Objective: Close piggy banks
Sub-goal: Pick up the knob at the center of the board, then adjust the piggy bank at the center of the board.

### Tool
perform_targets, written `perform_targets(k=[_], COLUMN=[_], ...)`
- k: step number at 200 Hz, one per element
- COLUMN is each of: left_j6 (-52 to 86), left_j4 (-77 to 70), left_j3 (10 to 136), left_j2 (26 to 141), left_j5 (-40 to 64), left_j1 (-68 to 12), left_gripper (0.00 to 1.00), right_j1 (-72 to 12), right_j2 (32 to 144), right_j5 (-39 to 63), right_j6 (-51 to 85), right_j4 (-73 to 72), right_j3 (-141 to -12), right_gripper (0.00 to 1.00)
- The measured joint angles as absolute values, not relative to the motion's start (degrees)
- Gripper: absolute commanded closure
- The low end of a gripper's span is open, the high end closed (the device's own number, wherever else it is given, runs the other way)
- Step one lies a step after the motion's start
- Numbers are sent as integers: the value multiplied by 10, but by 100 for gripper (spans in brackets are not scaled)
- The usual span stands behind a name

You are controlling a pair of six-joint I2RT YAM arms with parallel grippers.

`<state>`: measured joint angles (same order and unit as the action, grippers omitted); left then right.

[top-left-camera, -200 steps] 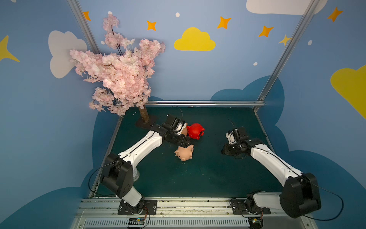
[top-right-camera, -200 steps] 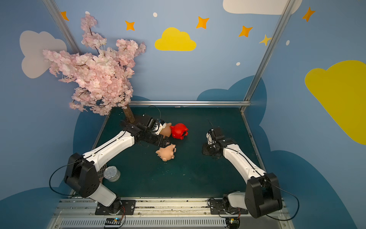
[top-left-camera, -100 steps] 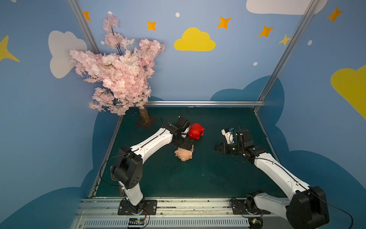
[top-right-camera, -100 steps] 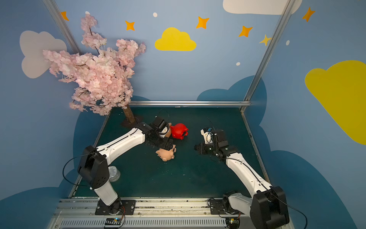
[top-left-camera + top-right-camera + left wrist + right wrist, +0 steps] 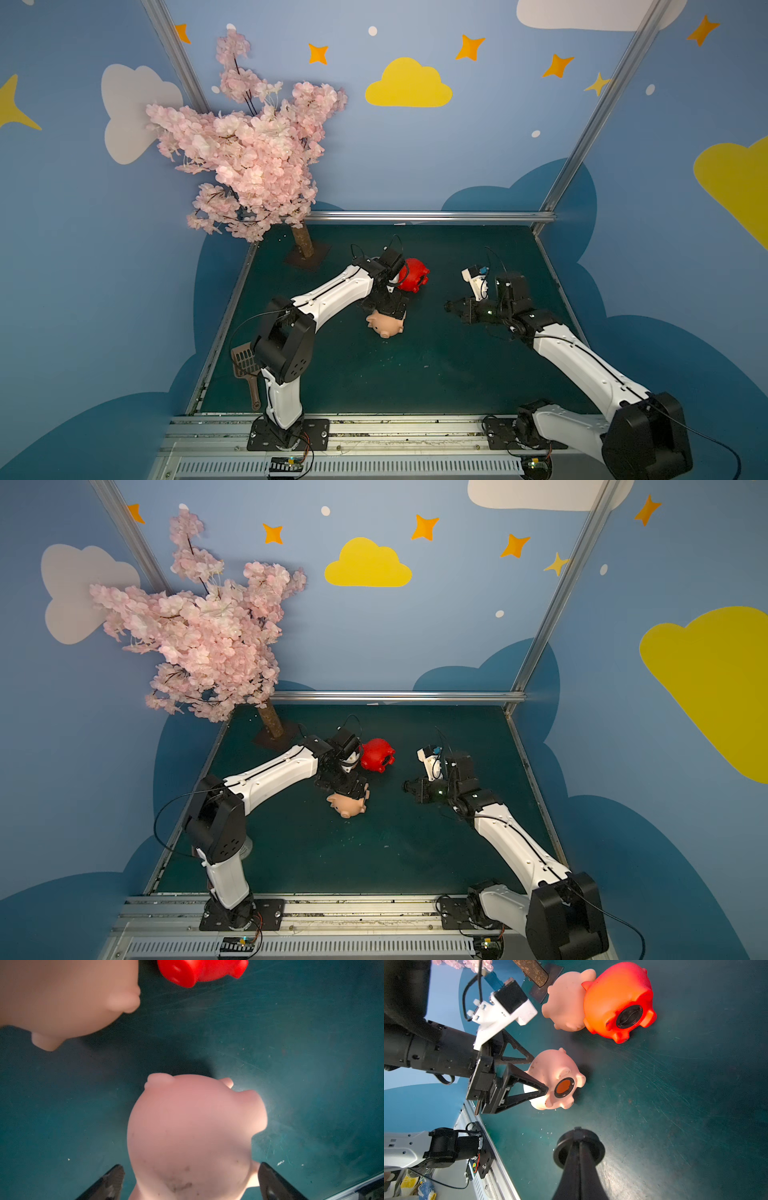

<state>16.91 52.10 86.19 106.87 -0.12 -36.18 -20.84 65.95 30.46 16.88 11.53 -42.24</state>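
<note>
Left gripper (image 5: 191, 1180) straddles a peach piggy bank (image 5: 386, 326) mid-bench (image 5: 415, 374), fingers spread wide. Right gripper (image 5: 578, 1142) pinches a dark plug (image 5: 562, 1153). Red piggy bank (image 5: 412, 279) and second peach piggy bank (image 5: 566, 1001) lie nearer the back edge.

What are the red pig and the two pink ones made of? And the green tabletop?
Red pig: hard-looking moulded plastic, glossy; light glints off it.
Pink pigs: probably softer plastic or vinyl, matte; no glints, dirt smudges cling.
Tabletop: smooth, hard-looking dark green sheet, slightly shiny, with fine scratches; exact material unclear.
</note>
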Motion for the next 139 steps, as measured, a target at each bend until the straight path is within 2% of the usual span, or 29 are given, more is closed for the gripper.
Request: perform_targets(k=[85, 123, 139], left_j6=[142, 122, 112], left_j4=[512, 498, 490], left_j3=[840, 823, 815], left_j2=[1069, 1057, 1054], left_j5=[40, 86, 113], left_j1=[-331, -313, -307], left_gripper=[8, 7, 4], right_j1=[-218, -232, -244], right_j2=[660, 670, 672], right_j5=[317, 325, 327], right_j6=[179, 182, 180], right_j4=[81, 51, 31], right_j3=[-408, -391, -373], right_gripper=[100, 100, 100])
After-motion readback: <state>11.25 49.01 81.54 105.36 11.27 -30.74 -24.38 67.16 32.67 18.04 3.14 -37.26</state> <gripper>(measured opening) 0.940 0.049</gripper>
